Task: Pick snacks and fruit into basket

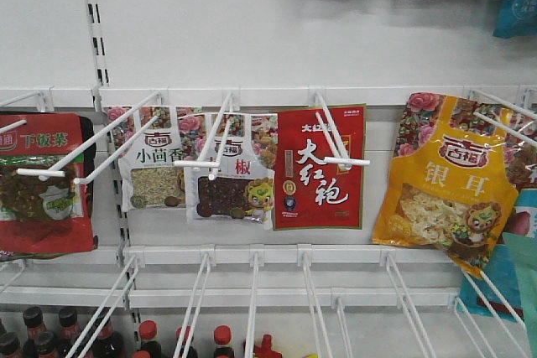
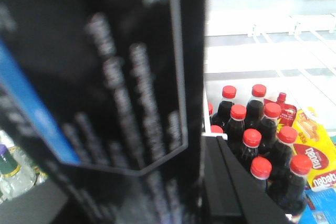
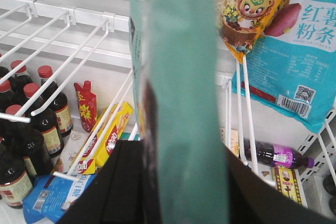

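White wire-hook shelving [image 1: 252, 254] faces you. Your right pincer [image 3: 157, 177] looks clamped on the teal pouch [image 3: 178, 77], just beside the hooks [image 3: 79, 45]. Draw it back level, clear of them. I can't tell the left pincer's opening behind a black blur.

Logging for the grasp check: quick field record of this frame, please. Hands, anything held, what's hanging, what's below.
right hand: shut on teal pouch
left hand: state unclear; blurred black object fills its view
hanging: centre red pouch, yellow pouch, others alongside
below: red-capped bottles
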